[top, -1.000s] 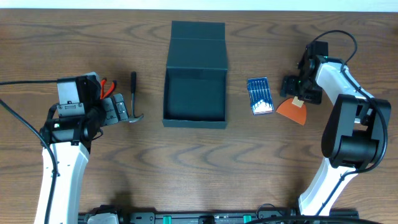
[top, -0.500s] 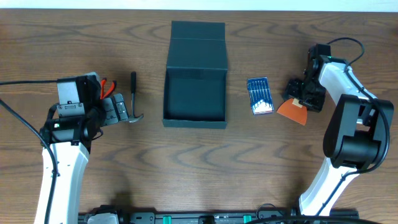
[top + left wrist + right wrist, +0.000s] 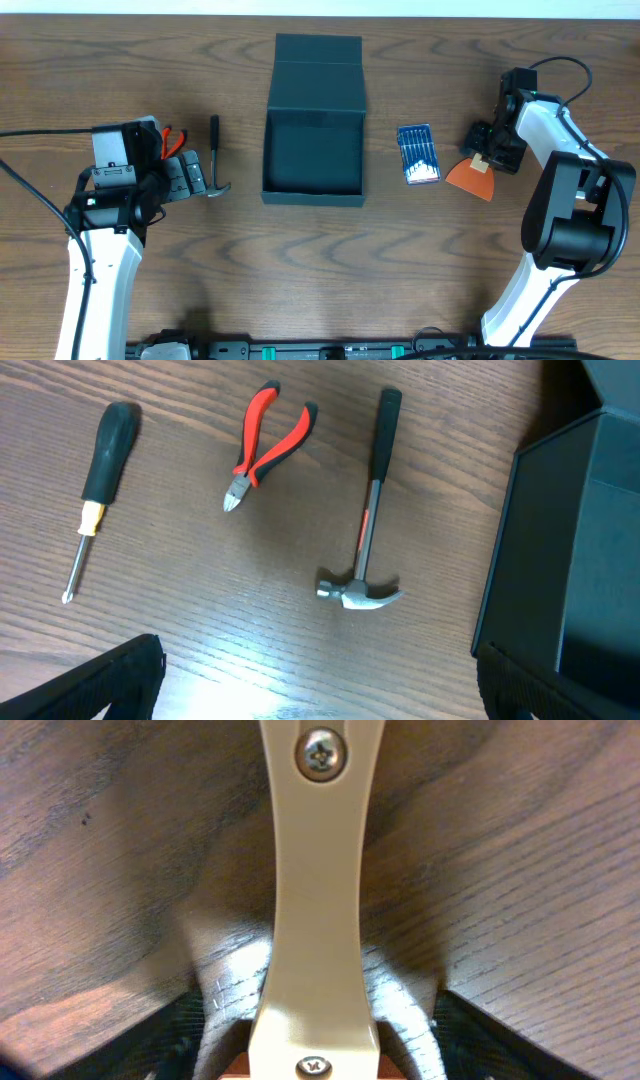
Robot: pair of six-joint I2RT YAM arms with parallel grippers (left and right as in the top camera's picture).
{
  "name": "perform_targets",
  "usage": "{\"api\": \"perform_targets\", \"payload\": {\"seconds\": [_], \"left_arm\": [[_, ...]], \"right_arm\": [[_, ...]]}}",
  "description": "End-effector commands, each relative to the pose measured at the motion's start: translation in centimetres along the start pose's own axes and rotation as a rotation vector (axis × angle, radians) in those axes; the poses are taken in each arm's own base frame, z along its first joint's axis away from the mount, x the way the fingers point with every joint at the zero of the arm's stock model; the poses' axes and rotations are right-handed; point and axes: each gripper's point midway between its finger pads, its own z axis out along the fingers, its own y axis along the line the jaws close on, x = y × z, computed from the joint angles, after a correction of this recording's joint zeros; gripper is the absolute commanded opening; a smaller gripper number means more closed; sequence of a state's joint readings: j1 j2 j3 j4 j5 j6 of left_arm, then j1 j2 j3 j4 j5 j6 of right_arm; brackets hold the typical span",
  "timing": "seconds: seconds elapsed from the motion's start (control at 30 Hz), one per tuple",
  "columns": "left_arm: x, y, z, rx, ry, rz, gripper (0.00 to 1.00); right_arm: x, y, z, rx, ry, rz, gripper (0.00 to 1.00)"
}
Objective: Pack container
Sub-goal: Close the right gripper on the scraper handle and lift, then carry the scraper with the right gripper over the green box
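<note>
While the right claw [image 3: 318, 1038] straddles a flat cream handle [image 3: 315, 900], its two dark fingers stand off on either side with wood grain showing in the gaps, so it is released and grips nothing. Smooth and slightly waisted, the handle carries two cross-head screws [image 3: 322, 752], one at the top of the frame and one at the bottom. From overhead it belongs to a scraper with an orange fan-shaped blade [image 3: 470, 178], at the right of the frame. Just left of that lies a blue card [image 3: 418, 153] of slim metal pieces; its print is too small to read.

At the centre of the overhead frame sits the container [image 3: 313, 155], a square box of matte dark teal cardboard, its hinged lid [image 3: 318, 62] laid back toward the top edge.

At the left of the frame, the left claw [image 3: 322, 690] is released too, its fingers spread to the lower corners of its wrist view above the brown wood-grain bench [image 3: 300, 270]. Beyond it lie a hammer [image 3: 365, 510] with a black grip and curved steel head, near the box's wall, then red-and-black cutters [image 3: 268, 445], then a screwdriver [image 3: 98, 480] with a black handle and yellow collar.
</note>
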State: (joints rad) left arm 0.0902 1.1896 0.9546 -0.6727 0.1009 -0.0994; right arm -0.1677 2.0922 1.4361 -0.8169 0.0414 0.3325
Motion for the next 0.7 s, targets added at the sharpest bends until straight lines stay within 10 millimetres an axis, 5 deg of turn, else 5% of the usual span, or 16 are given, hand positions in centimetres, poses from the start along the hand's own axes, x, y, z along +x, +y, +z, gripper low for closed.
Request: {"api": "perform_targets", "payload": {"seconds": [0.0,0.67], "left_arm": [[-0.68,0.25,-0.26,-0.012,-0.015,0.012,0.98],[-0.68,0.25,-0.26,-0.012,-0.015,0.012,0.98]], "right_arm": [[1.78,-2.06,2.48,0.092,0.073,0.003,0.67],[1.95,-2.04,2.45,0.092,0.080,0.005,0.31]]}}
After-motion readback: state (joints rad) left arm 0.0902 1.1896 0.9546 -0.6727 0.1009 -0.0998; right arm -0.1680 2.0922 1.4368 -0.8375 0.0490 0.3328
